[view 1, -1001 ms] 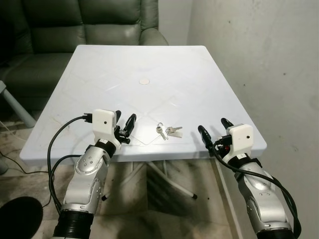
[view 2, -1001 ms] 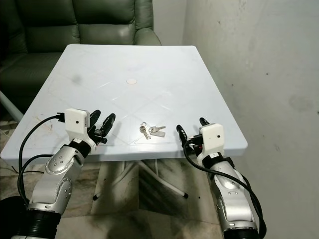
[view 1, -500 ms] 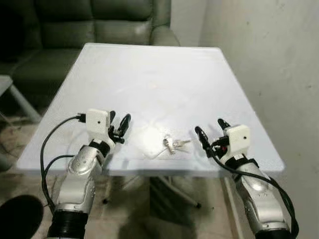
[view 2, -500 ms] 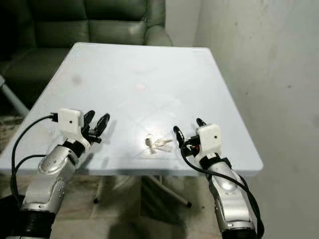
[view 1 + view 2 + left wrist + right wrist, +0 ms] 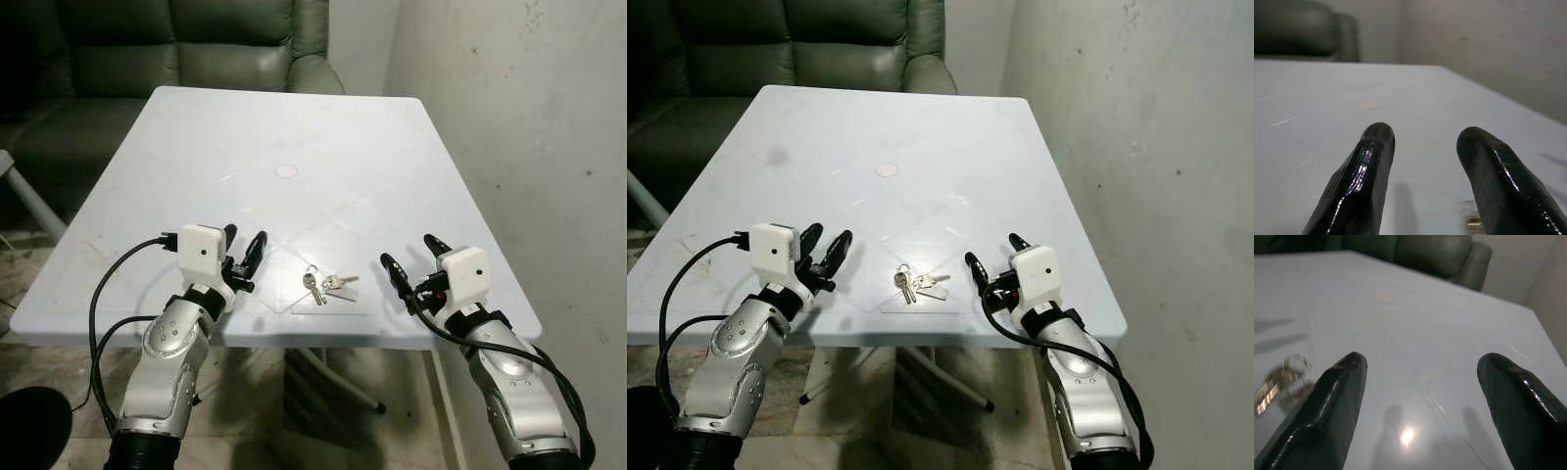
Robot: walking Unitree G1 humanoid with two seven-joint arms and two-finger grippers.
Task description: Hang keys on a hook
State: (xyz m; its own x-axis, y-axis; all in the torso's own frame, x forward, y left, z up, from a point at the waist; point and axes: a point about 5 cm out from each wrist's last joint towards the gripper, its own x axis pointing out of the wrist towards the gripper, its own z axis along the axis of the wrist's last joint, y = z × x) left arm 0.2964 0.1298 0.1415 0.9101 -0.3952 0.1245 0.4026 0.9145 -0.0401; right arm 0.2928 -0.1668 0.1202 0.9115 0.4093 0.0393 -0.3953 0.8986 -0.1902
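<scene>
A small bunch of silver keys (image 5: 323,285) on a ring lies flat on the white table (image 5: 294,127), close to its near edge. My left gripper (image 5: 245,247) hovers over the table a short way left of the keys, open and empty. My right gripper (image 5: 409,258) is open too, a little right of the keys, fingers pointing across the table. The right wrist view shows the keys (image 5: 1281,382), blurred, beside one finger (image 5: 1327,401). In the left wrist view both fingers (image 5: 1361,181) are spread over the bare tabletop.
A dark green sofa (image 5: 186,44) stands behind the table. A pale plaster wall (image 5: 529,117) runs along the right side. A round cap (image 5: 285,170) sits in the table's centre. Black cables (image 5: 108,313) loop from my left arm. Floor lies below the near edge.
The camera view has shifted and sharpened after a blurred moment. Both grippers sit slightly further over the table's near edge; the keys have not moved.
</scene>
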